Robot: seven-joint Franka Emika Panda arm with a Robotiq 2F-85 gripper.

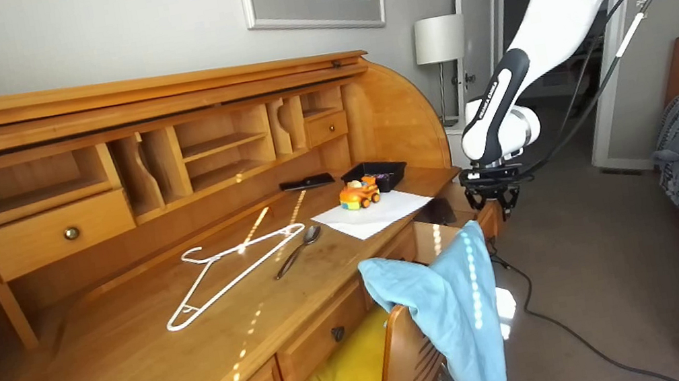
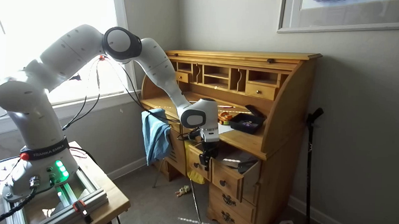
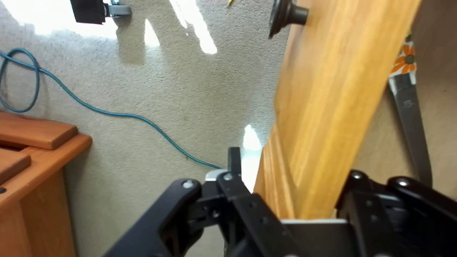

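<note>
One open wooden drawer (image 2: 232,178) juts from a roll-top desk (image 2: 277,187). Above it, the gripper (image 1: 492,208) stands with fingers parted astride the front panel (image 3: 332,107), one outside, one inside; contact cannot be told. The drawer looks stiff, sturdy and fairly heavy, its finish perhaps slick; the panel's top edge or dark knob (image 3: 285,16) should offer purchase. A blade-like tool (image 3: 410,114) inside could slide. Room seems to lie outward, over carpet (image 3: 171,89); the desktop (image 2: 240,139) edge and a blue cloth (image 1: 458,294) nearby limit it.
</note>
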